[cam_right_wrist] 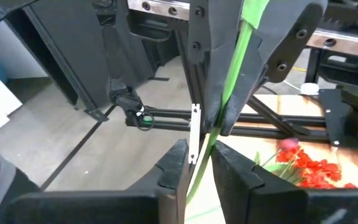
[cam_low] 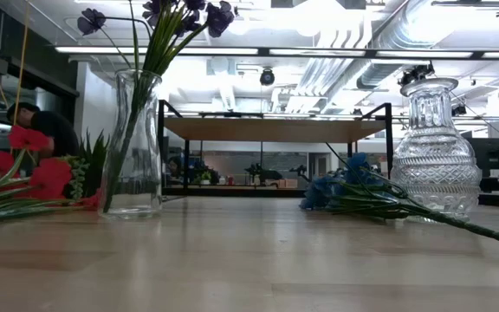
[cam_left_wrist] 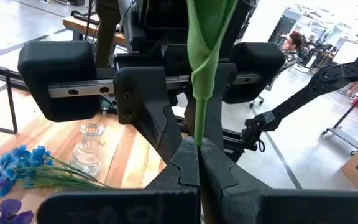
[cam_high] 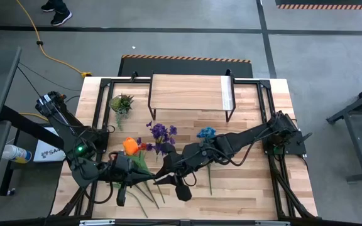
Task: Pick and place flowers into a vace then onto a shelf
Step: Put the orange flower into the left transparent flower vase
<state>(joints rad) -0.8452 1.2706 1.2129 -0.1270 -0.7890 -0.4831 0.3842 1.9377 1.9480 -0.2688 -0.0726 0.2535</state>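
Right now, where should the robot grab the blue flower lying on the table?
Grip the blue flower on its long bare stem, away from the bloom. It lies flat on the table, so the pincer should probably come straight down from above, fingers across the stem. The bloom end is bushy and close to the cut-glass vase, so it looks crowded.

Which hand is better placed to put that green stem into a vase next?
Probably the left. The left hand is clamped shut on the green stem, and the cut-glass vase stands on the table ahead of it. The right hand is at the same stem, right against the left one.
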